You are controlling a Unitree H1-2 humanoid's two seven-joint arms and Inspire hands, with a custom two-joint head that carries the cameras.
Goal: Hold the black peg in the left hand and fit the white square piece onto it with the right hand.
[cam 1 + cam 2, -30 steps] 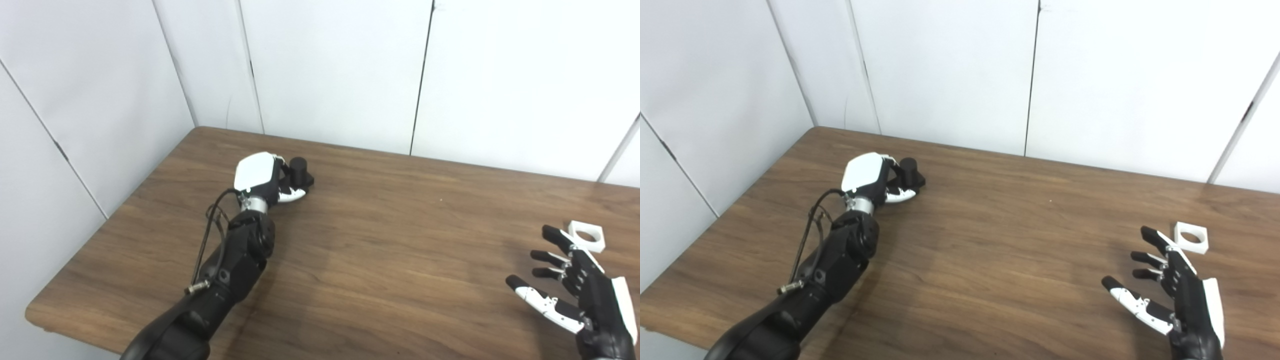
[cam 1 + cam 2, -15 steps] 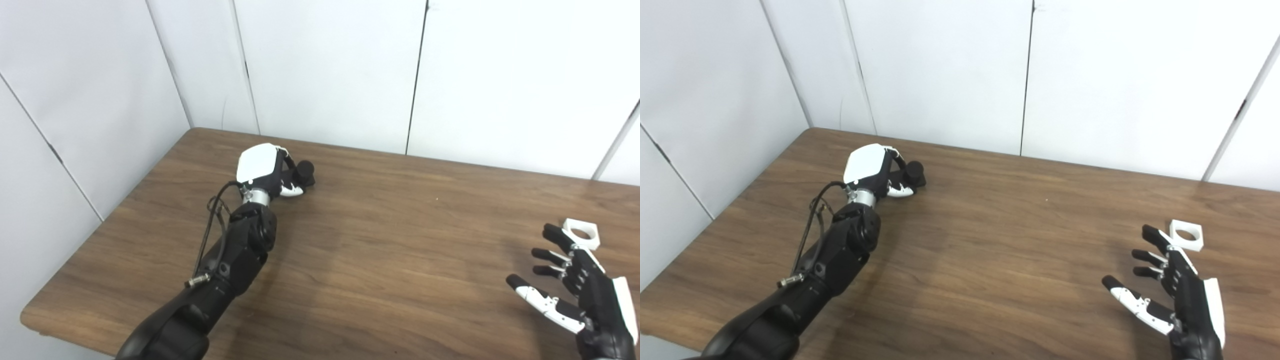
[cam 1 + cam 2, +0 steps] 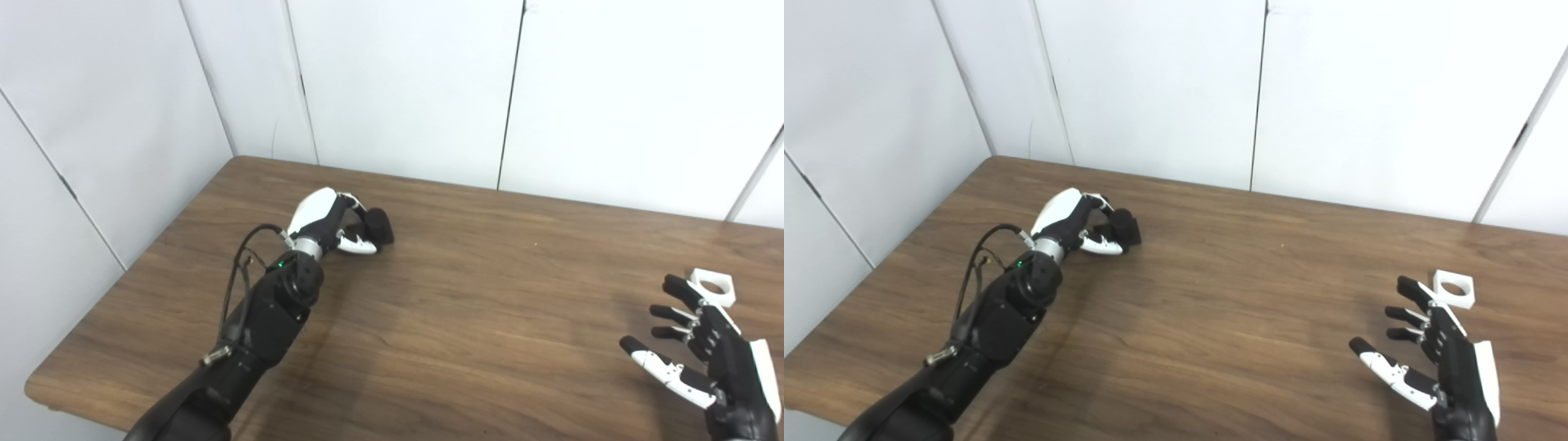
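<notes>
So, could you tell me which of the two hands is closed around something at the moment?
The left hand, at the far left of the table, is curled around the black peg. The right hand is spread open, holding nothing, just short of the white square piece.

This looks like a robotics lab or test cell. A wood-grain desk [image 3: 465, 318] is pushed into a corner of plain white wall panels [image 3: 404, 86] with dark seams between them. The black robot arm [image 3: 257, 324] carries exposed cabling.

Peg [image 3: 378, 224] far left on table [image 3: 465, 318], square piece [image 3: 712, 286] far right.
</notes>
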